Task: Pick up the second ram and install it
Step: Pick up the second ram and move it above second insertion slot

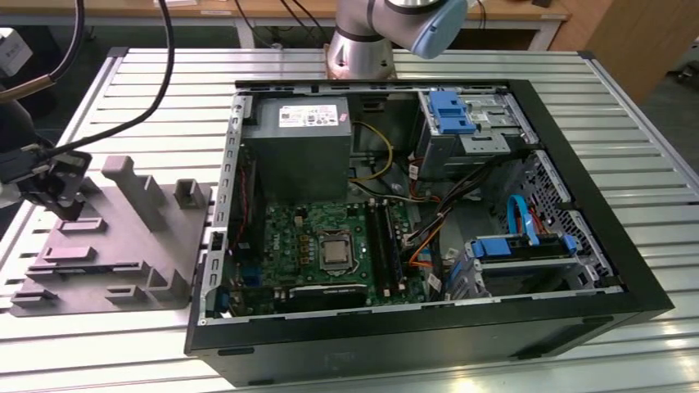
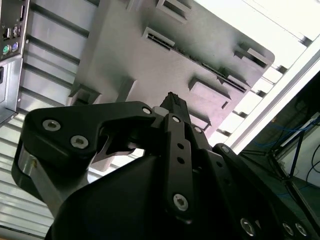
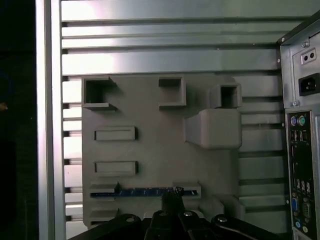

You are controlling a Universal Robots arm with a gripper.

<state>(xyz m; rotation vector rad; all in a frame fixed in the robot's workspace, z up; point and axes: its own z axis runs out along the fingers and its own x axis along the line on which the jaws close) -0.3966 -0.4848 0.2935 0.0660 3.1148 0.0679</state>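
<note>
Second ram (image 3: 142,191): thin, dark, bluish along its length, set on edge in a slot near one border of grey fixture (image 3: 150,150). Pincer (image 3: 172,197) just at the stick's edge; closed. Bare slatted counter (image 1: 611,123) around fixture; computer case (image 1: 590,311) close beside. From exterior view: case interior open, pincer over fixture at exterior view's left
</note>
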